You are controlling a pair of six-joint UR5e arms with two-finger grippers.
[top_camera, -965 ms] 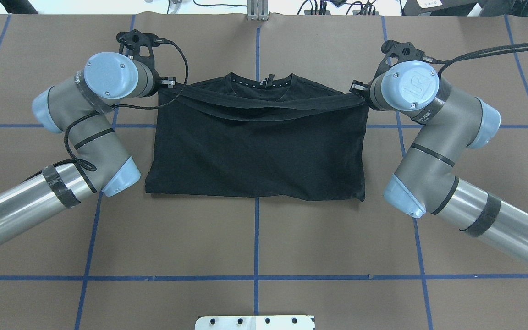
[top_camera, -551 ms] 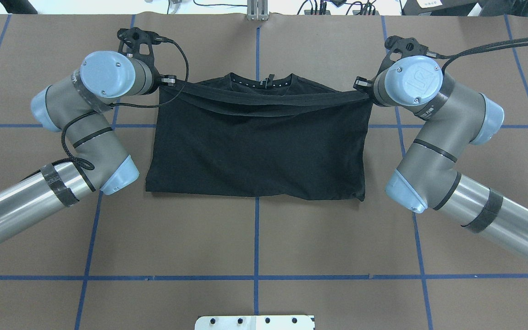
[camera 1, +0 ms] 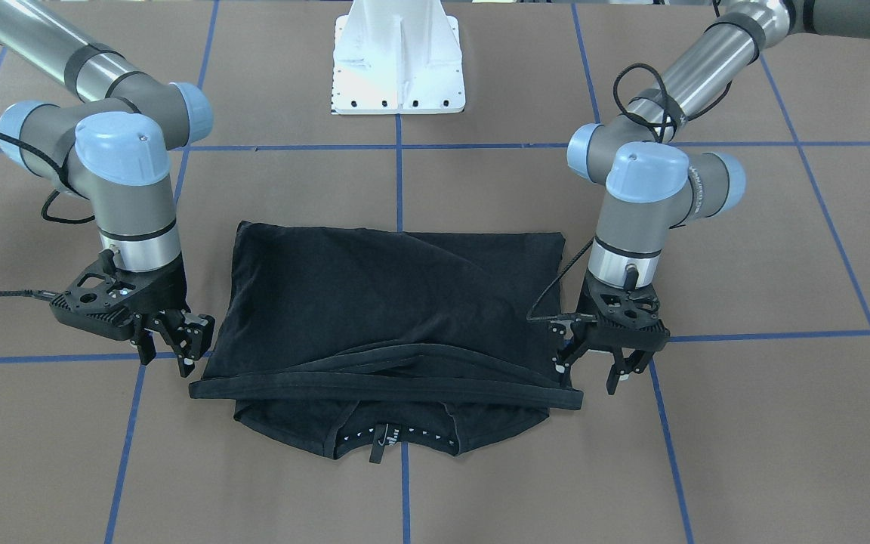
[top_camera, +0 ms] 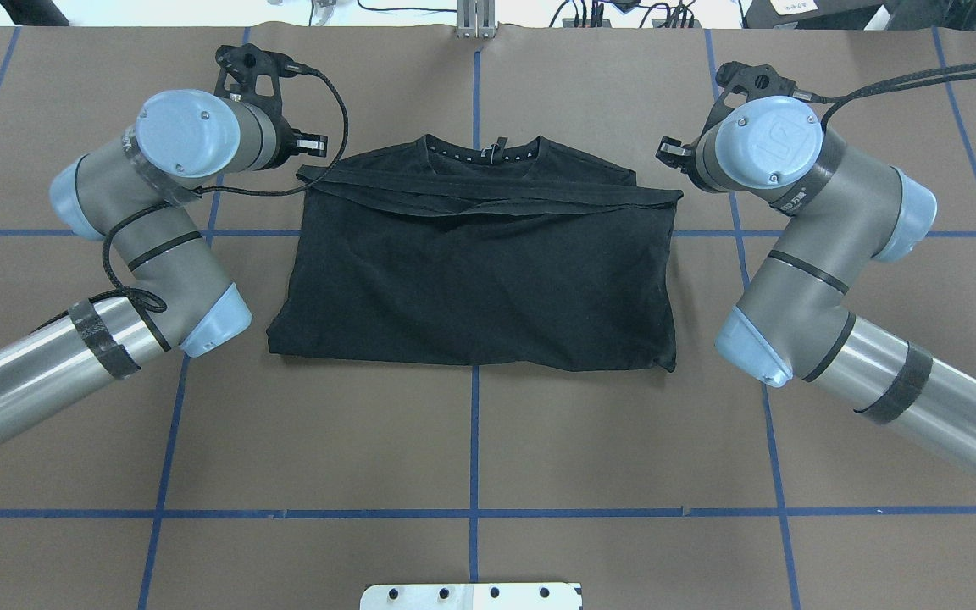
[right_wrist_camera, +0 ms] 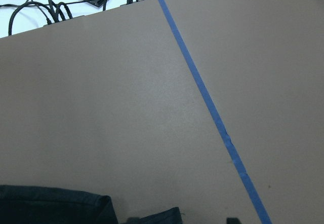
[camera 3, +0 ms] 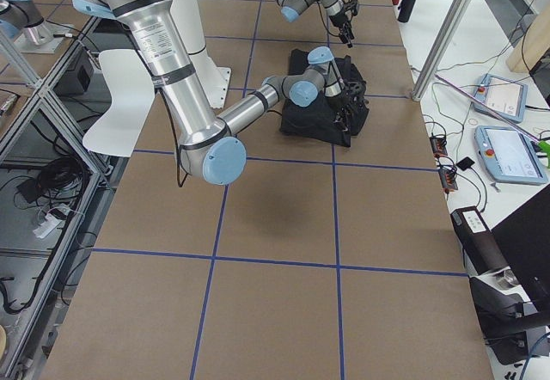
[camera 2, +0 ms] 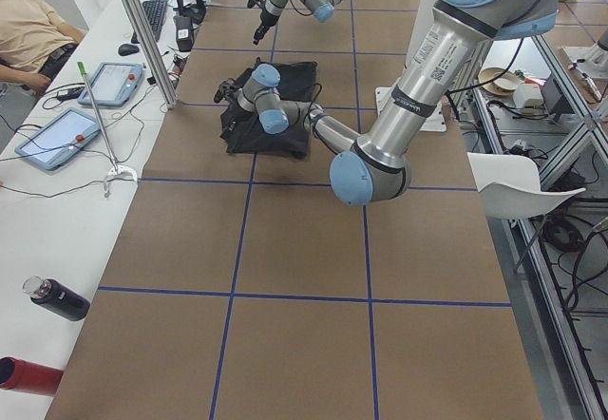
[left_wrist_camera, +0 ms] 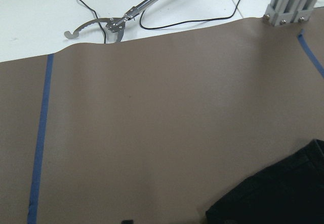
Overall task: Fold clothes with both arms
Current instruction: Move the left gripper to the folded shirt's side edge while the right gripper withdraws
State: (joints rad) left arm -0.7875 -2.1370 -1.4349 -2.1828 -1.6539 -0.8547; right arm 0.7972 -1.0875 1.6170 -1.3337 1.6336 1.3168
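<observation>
The T-shirt (top_camera: pixel 471 280) is black and lies flat in the middle of the table (top_camera: pixel 471 457). It is folded in half, and its hem band (top_camera: pixel 539 200) lies across it just beside the collar (top_camera: pixel 454 152), which carries a row of small white marks.

The left gripper (camera 1: pixel 590 370) hangs just beside one end of the hem band, with its fingers spread and holding nothing. The right gripper (camera 1: pixel 169 353) hangs just beside the other end, also spread and empty.

The front-facing view shows both pairs of fingers clearly, but in the overhead view the blue-capped wrist joints cover most of them. Each wrist view shows a black corner of cloth and the brown table with a blue tape line (right_wrist_camera: pixel 212 112).

The white pedestal (camera 1: pixel 399 60) stands behind the T-shirt. The exterior left view adds two tablets (camera 2: pixel 57 138), a dark bottle (camera 2: pixel 55 298) and a seated person (camera 2: pixel 28 26) at a white side table. In both side views the near arm stands in front of part of the T-shirt.
</observation>
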